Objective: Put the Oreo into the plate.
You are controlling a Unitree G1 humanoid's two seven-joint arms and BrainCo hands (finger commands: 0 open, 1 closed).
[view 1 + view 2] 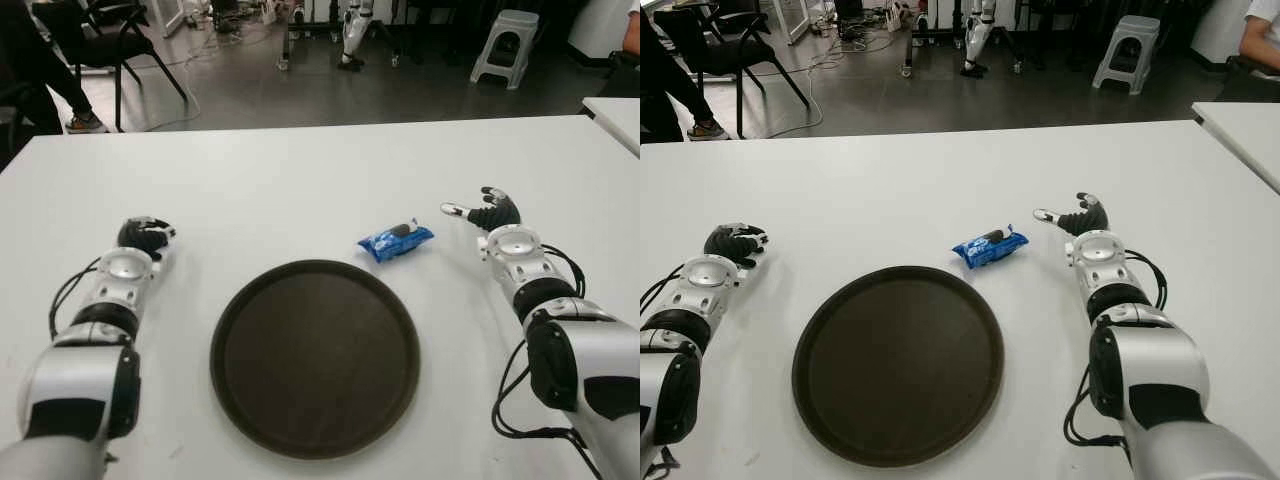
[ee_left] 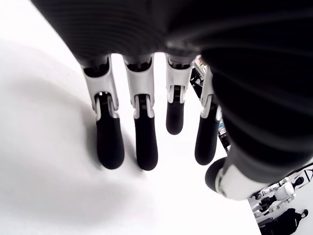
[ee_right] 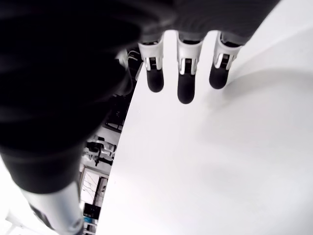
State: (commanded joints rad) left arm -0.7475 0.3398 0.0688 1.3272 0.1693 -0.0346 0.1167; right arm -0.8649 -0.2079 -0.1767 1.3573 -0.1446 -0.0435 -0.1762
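Meanwhile, both hands' fingers hang loose and empty; Oreo pack lies beside plate.

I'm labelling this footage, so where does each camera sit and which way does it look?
Left eye: on the head, looking down at the white table, dark plate, blue Oreo pack; both arms show.
Right eye: beside it, the same scene, slightly shifted.
Left wrist: looks along the open left hand at bare table.
Right wrist: the same for the open right hand.

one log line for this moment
Oreo pack: on table, beside plate | right hand: open, near pack | left hand: open, idle
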